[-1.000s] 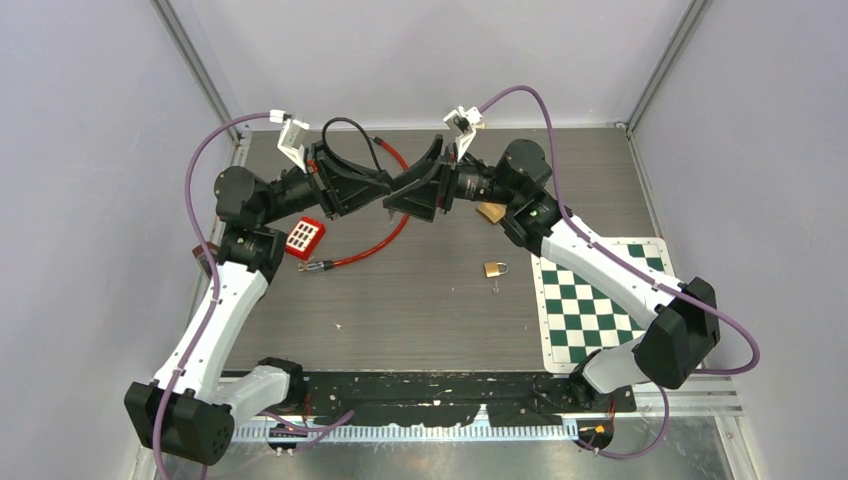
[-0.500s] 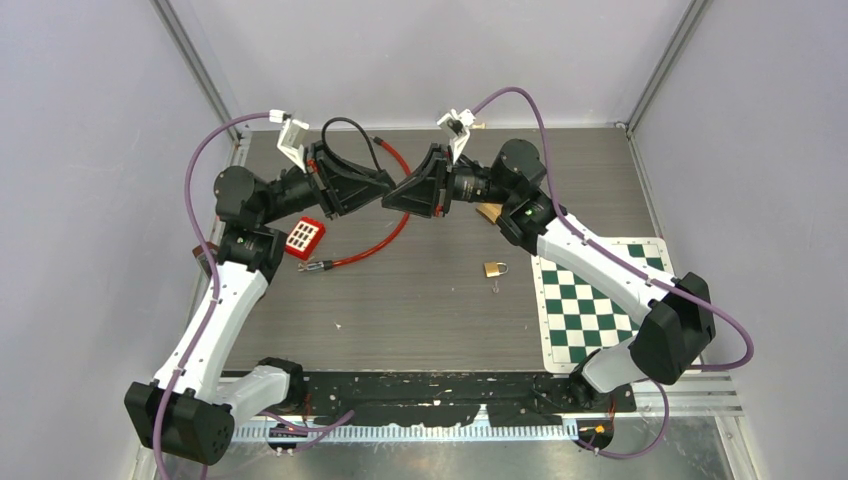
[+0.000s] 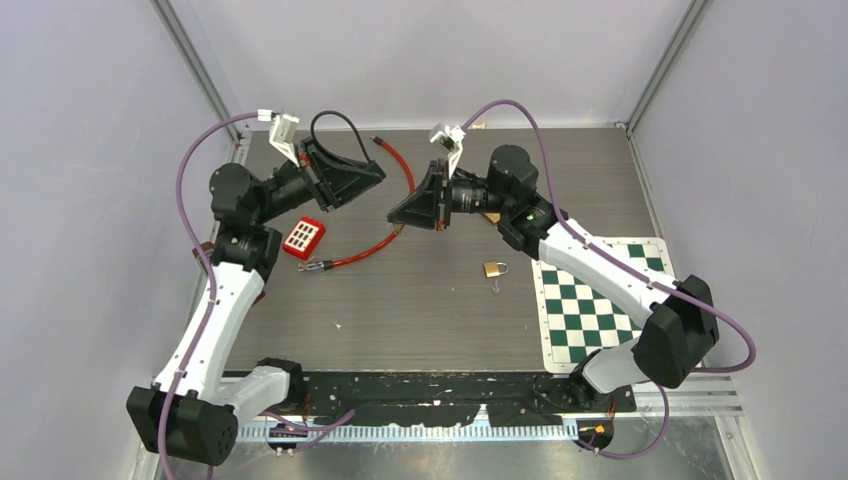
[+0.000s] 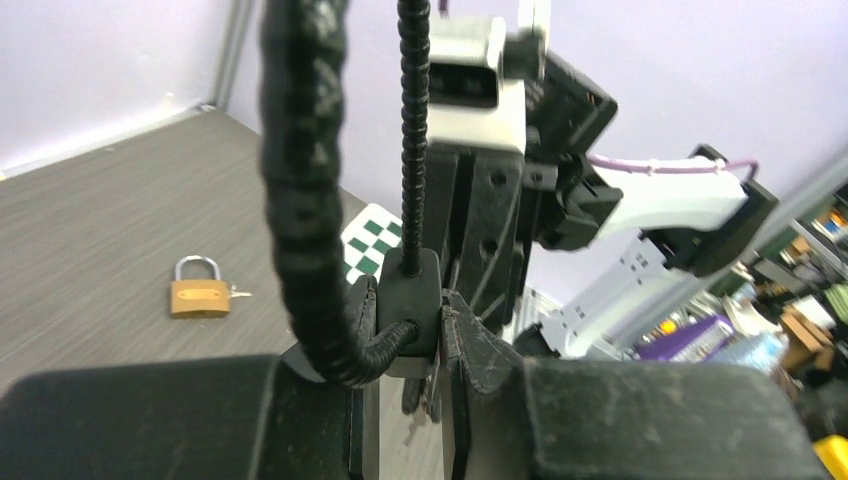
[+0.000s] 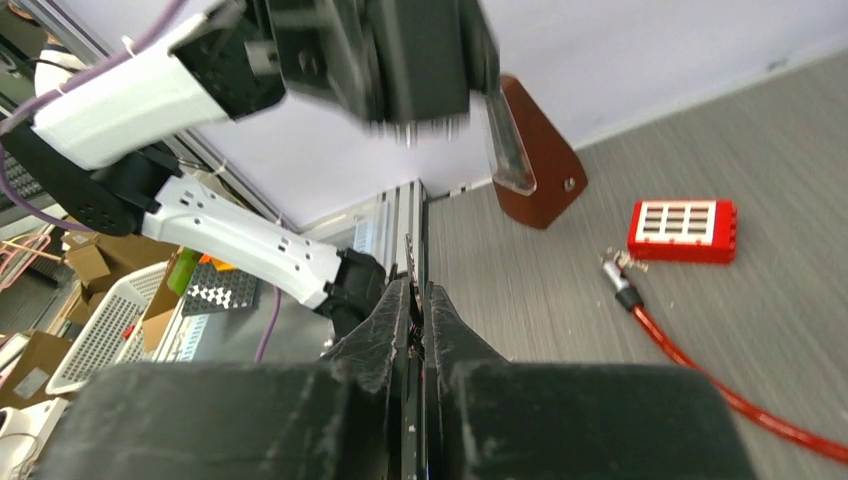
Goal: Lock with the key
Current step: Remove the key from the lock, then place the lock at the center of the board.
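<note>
My left gripper is shut on the black body of a cable lock, held above the table. The lock's ribbed black cable loops upward from the body. In the top view the left gripper sits at the back left, and the cable arcs over it. My right gripper is a short gap away, facing it, lower and to the right. In the right wrist view the right gripper is shut on a thin key that sticks out past the pads.
A brass padlock with a small key lies mid-table. A red cable lock and a red block lie at the left. A green chessboard mat is at the right. A brown metronome stands by the left edge.
The two grippers were tip to tip and have come apart. The right gripper has shut and dropped slightly. The left gripper has shifted slightly back and to the left with the lock.
</note>
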You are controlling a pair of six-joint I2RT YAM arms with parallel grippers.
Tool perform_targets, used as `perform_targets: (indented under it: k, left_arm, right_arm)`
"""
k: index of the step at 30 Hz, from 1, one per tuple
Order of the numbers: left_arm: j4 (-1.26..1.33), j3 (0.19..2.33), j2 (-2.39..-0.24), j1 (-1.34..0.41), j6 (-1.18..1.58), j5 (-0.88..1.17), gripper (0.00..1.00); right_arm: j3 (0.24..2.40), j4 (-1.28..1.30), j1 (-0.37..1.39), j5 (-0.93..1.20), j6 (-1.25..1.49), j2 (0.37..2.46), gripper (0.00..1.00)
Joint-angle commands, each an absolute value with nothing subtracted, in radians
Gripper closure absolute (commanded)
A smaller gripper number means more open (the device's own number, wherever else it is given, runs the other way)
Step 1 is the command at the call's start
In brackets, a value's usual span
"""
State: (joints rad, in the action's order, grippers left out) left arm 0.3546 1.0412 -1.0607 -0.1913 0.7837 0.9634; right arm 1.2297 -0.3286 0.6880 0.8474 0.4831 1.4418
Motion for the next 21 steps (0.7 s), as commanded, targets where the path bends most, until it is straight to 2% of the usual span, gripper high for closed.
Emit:
perform_targets:
  k: [1, 7, 13, 21]
  left_arm:
    - [0.396, 1.05, -1.022, -0.167, 0.807, 0.842, 1.0]
    - [0.428, 1.042, -1.051, -0.167, 0.84, 0.859, 1.0]
    - [0.143, 1.016, -1.058, -0.175, 0.688, 0.763, 1.0]
    - [0.047, 0.95, -1.278, -0.358, 0.661, 0.721, 1.0]
  right_arm:
    - [1.188, -0.272, 0.691, 0.848, 0.443, 1.415, 0.95]
    - [1.176, -0.292, 0.691, 0.791, 0.462, 1.417, 0.95]
    - [1.144, -0.146, 0.643, 0.536, 0.434, 1.375, 0.95]
    - [1.055, -0.057, 0.539, 0.275, 0.481, 1.329, 0.95]
